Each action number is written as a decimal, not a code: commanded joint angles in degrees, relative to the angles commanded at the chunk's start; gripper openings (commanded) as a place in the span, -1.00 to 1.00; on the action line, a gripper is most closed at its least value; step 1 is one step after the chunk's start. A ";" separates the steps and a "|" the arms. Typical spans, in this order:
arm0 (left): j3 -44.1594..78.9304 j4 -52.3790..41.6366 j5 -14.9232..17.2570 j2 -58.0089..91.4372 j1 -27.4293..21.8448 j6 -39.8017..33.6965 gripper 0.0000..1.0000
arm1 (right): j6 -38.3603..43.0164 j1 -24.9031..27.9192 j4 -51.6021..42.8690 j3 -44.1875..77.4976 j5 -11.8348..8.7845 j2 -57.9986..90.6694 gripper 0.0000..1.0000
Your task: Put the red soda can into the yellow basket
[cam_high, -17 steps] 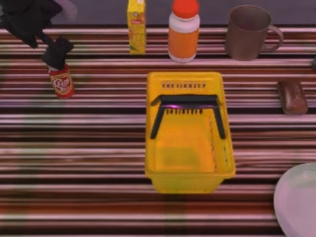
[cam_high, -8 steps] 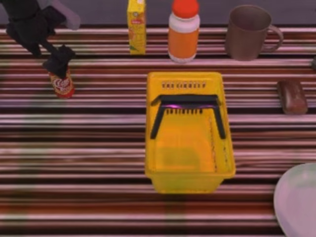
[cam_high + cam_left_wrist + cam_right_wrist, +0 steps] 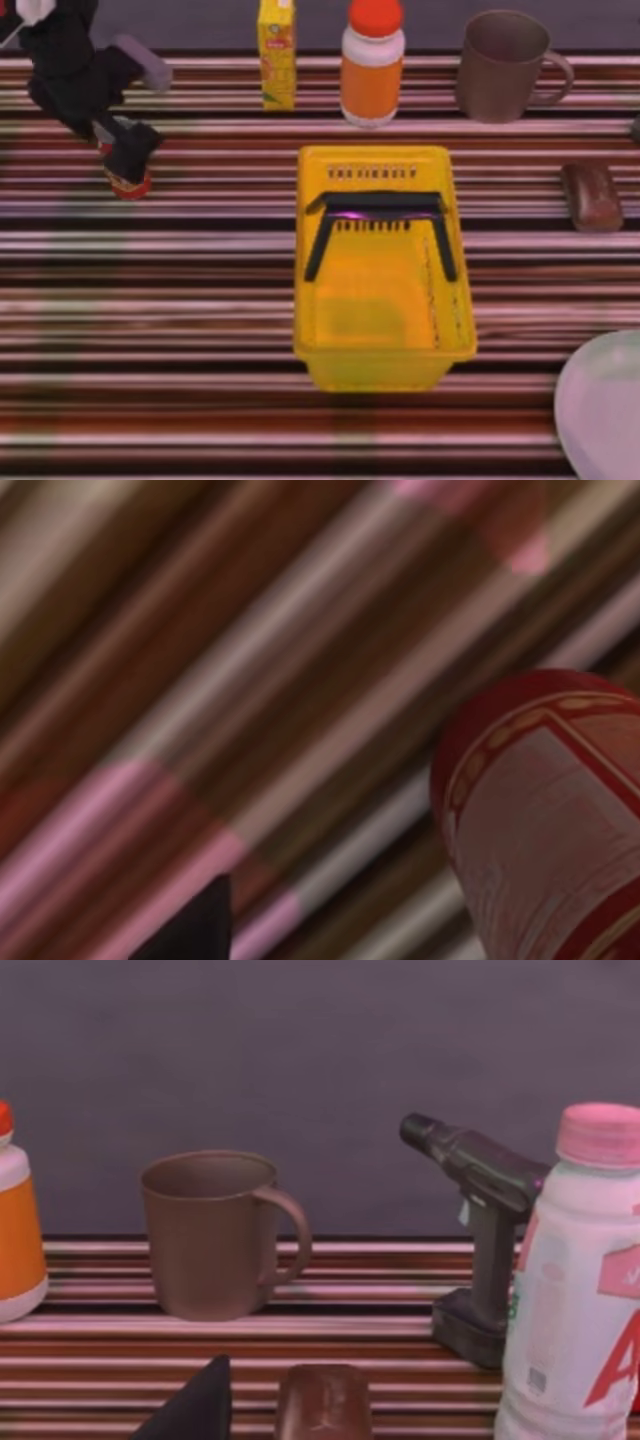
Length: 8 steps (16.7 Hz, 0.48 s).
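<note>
Back row L to R: juice carton [image 3: 277,52], orange bottle [image 3: 372,62], brown mug [image 3: 505,66]; brown block [image 3: 591,196] at R.

A red soda can [image 3: 128,183] stands upright at the far left of a striped table, only its lower rim showing from above beneath the dark gripper over it. Seen close from the left wrist, the can [image 3: 545,820] is a red cylinder bearing a pale cream label edged in a thin gold-coloured line. Well apart from it, at the table's centre, sits a rectangular yellow basket [image 3: 385,372], open side up, its walls slotted near the far end. A black handle lies folded across its far half. The basket's interior holds nothing, and the can rests outside it on the tabletop.
</note>
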 joint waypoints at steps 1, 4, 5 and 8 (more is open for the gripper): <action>-0.42 0.42 0.00 0.06 -0.02 -0.01 1.00 | 0.00 0.00 0.00 0.00 0.00 0.00 1.00; -0.42 0.43 0.00 0.06 -0.02 -0.01 1.00 | 0.00 0.00 0.00 0.00 0.00 0.00 1.00; -0.42 0.43 0.00 0.06 -0.02 -0.01 0.85 | 0.00 0.00 0.00 0.00 0.00 0.00 1.00; -0.42 0.43 0.00 0.06 -0.02 -0.01 0.40 | 0.00 0.00 0.00 0.00 0.00 0.00 1.00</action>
